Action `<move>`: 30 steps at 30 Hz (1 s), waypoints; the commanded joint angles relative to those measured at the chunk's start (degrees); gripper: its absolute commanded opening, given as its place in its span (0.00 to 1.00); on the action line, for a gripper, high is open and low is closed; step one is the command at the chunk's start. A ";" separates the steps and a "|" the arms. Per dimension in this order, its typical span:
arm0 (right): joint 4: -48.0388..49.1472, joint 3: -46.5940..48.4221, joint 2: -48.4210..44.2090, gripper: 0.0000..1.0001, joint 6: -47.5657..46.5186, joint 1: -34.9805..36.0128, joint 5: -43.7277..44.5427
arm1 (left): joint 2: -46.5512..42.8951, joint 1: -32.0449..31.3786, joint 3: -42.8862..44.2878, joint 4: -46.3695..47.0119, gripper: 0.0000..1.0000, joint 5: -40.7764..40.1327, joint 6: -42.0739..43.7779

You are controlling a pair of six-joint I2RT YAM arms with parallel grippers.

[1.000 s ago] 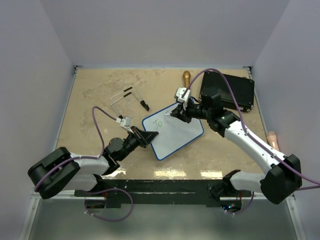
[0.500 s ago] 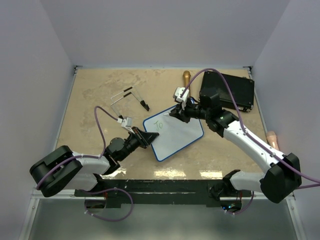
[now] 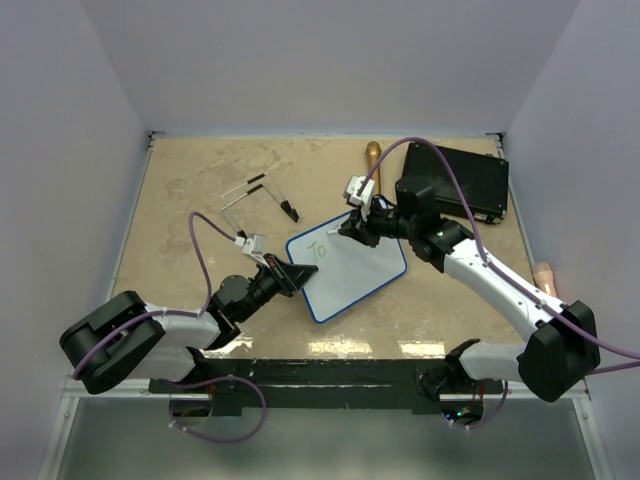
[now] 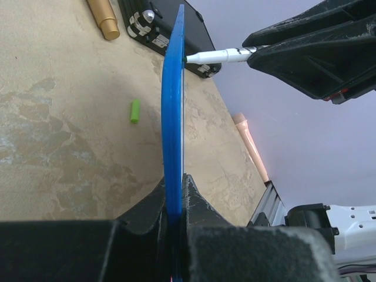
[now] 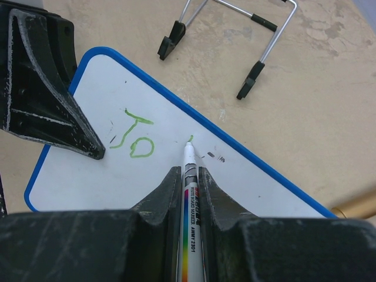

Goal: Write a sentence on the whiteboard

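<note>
Near the middle of the counter (image 3: 190,180) sits the whiteboard (image 3: 355,270), with green "To" (image 5: 136,138) written on it and a short green stroke at the tip of the marker (image 5: 188,154). The barrel print reads "AWM 2301". The right gripper (image 3: 354,226) is closed around the marker; the left gripper (image 4: 174,194) pinches the board's blue rim. Only the left wrist view shows a green cap (image 4: 135,110) lying on the counter beyond the board

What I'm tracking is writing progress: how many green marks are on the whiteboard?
3: a T and an O side by side on the whiteboard, plus a short stroke at the marker tip. More could lie under the right tool.
</note>
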 commanded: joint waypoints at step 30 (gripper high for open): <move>-3.14 2.00 -0.45 0.00 -2.91 1.28 -2.40 | -3.49 0.62 3.31 33.67 0.00 -3.63 0.73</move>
